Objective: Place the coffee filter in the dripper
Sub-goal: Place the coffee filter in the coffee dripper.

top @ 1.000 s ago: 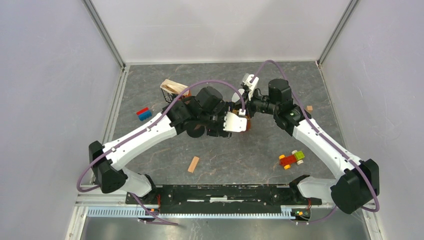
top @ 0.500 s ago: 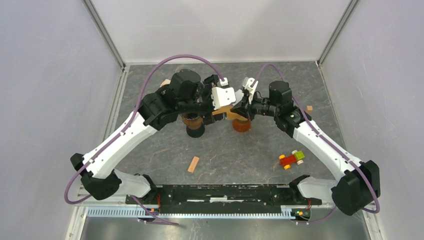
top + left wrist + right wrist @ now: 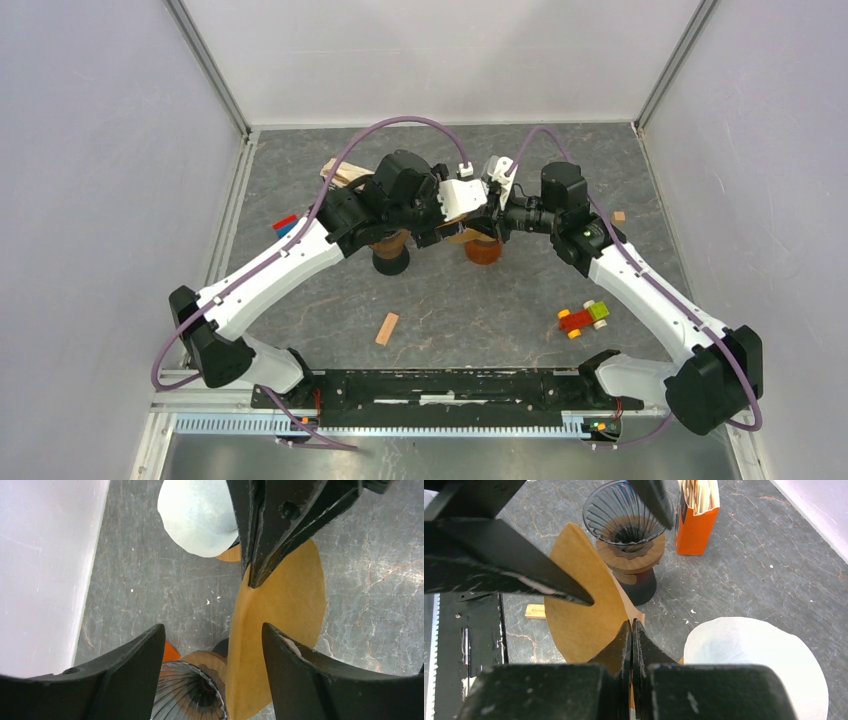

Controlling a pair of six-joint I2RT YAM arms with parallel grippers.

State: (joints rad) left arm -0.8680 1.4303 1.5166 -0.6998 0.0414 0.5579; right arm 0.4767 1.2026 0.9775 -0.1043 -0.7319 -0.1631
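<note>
My right gripper [image 3: 631,626] was pinched shut on the coffee filter [image 3: 579,605] just beside the dripper [image 3: 624,520], my left gripper [image 3: 210,630] gaped empty; I judged the paper light, limp, tearable, best held by its edge.

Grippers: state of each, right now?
Left gripper: open, jaws either side of the brown paper coffee filter, not gripping.
Right gripper: shut on the filter's edge.

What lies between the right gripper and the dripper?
In the right wrist view, the brown coffee filter pinched by the right gripper fans out toward the dripper, with a finger of the left gripper crossing it.
</note>
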